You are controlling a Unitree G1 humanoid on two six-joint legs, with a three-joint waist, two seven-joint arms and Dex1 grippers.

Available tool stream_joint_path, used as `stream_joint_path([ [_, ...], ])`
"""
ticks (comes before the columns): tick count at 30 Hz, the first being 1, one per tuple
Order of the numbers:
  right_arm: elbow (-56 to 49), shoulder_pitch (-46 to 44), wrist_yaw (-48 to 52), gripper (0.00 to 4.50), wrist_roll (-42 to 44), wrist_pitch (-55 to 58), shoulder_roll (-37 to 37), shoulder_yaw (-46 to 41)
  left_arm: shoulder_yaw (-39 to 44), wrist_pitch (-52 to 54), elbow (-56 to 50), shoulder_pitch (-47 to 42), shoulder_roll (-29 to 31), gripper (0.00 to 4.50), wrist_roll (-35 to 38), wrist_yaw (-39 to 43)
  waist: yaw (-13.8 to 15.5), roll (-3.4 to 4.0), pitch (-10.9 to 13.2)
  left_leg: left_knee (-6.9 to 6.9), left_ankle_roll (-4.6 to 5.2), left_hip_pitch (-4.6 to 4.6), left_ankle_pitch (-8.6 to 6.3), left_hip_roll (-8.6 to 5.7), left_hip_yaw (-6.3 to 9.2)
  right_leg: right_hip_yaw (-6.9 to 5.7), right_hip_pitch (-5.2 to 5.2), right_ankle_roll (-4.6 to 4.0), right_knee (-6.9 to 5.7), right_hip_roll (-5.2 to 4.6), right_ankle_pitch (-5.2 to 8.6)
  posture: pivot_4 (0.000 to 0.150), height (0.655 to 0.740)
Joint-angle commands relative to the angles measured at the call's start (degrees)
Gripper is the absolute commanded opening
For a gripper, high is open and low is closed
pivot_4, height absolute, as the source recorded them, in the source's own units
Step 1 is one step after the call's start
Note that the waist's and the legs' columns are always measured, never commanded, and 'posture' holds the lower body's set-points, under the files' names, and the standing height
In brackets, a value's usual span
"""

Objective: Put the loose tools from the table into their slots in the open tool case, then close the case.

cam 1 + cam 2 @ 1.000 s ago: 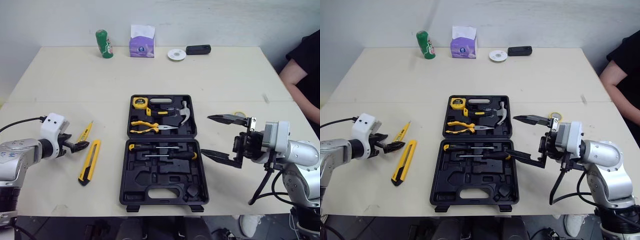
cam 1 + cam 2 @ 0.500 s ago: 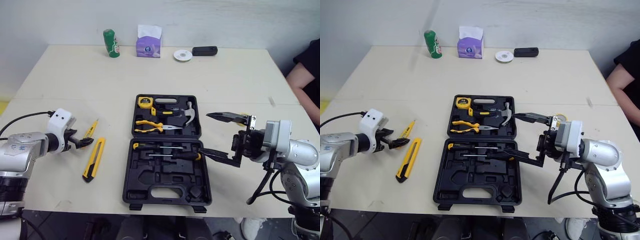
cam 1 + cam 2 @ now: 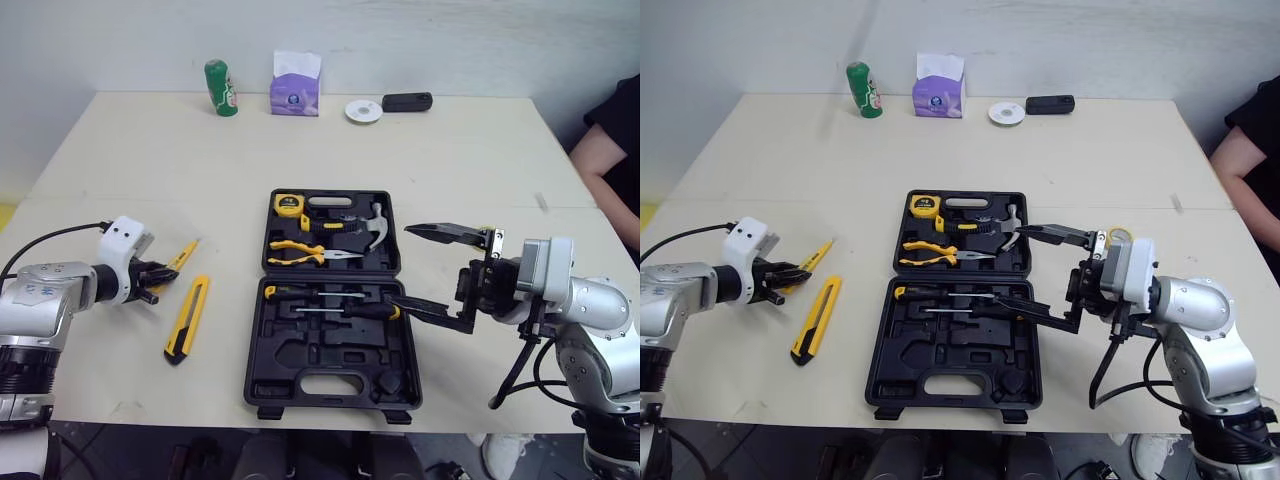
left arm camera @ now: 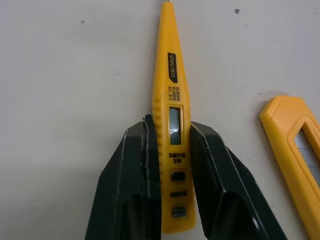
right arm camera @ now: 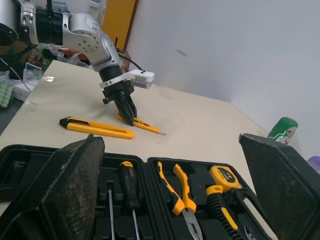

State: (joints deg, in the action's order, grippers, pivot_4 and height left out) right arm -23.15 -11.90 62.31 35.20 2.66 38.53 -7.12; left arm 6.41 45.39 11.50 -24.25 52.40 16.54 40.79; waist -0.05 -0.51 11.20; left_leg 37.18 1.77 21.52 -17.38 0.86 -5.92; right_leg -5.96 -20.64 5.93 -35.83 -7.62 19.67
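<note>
A yellow tester pen [image 4: 170, 100] lies on the table left of the open black tool case [image 3: 262, 385]. My left gripper [image 3: 163, 271] is shut on the pen's rear end, with a finger [image 4: 135, 170] pressed against each side. A yellow utility knife [image 3: 186, 318] lies loose beside it, nearer the case. The case holds a tape measure, hammer, pliers and two screwdrivers. My right gripper [image 3: 434, 272] hangs open just right of the case with nothing between its fingers. A small yellow round thing [image 3: 1118, 236] sits on the table behind that gripper.
At the table's far edge stand a green can [image 3: 220, 87], a purple tissue box [image 3: 294, 90], a white disc [image 3: 361, 110] and a black device [image 3: 406, 101]. A person's arm in a black sleeve [image 3: 615, 130] shows at the right.
My left gripper has shut on the tester pen, having stood open around it before. The right gripper has stayed open in place. The head camera has shifted slightly.
</note>
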Motion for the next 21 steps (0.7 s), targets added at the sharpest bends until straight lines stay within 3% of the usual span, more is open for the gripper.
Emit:
stream_joint_path([
  [1, -2.4, 0.3, -0.5, 4.50, 0.2, 0.0, 0.7, -1.3, 3.3, -6.5, 0.2, 0.1, 0.1, 0.52, 0.6, 2.4, 0.0, -0.05, 0.0, 0.00, 0.00, 0.01, 0.01, 0.00, 0.00, 0.00, -0.01, 0.00, 0.00, 0.00, 0.00, 0.150, 0.7400],
  [10, -1.2, 3.7, 1.6, 4.50, 0.2, -0.2, 5.3, -5.3, 4.9, -24.3, -9.8, -1.9, 1.4, 0.52, 7.2, 21.6, 0.2, -0.19, 0.1, 0.06, 0.06, 0.33, -0.02, -0.01, 0.06, -0.16, -0.09, 0.01, 0.01, 0.00, -0.01, 0.150, 0.7400],
  [16, -1.2, 6.8, 2.5, 4.50, -0.3, -0.4, 7.2, -7.0, -0.9, -25.1, -18.3, -3.5, 0.8, 0.52, 9.5, 30.1, -0.1, -0.18, 0.1, 0.22, 0.16, 0.53, 0.06, -0.02, 0.13, -0.26, -0.10, 0.05, 0.07, 0.08, -0.03, 0.150, 0.7400],
  [21, -2.9, 7.8, 0.3, 4.50, 2.0, 3.3, 7.6, -8.7, -8.1, -16.3, -25.9, -8.4, -0.5, 0.52, 11.5, 31.1, 0.1, -0.21, 0.1, 0.27, 0.18, 0.56, 0.15, -0.02, 0.17, -0.25, -0.13, 0.08, -0.04, 0.11, -0.05, 0.150, 0.7400],
])
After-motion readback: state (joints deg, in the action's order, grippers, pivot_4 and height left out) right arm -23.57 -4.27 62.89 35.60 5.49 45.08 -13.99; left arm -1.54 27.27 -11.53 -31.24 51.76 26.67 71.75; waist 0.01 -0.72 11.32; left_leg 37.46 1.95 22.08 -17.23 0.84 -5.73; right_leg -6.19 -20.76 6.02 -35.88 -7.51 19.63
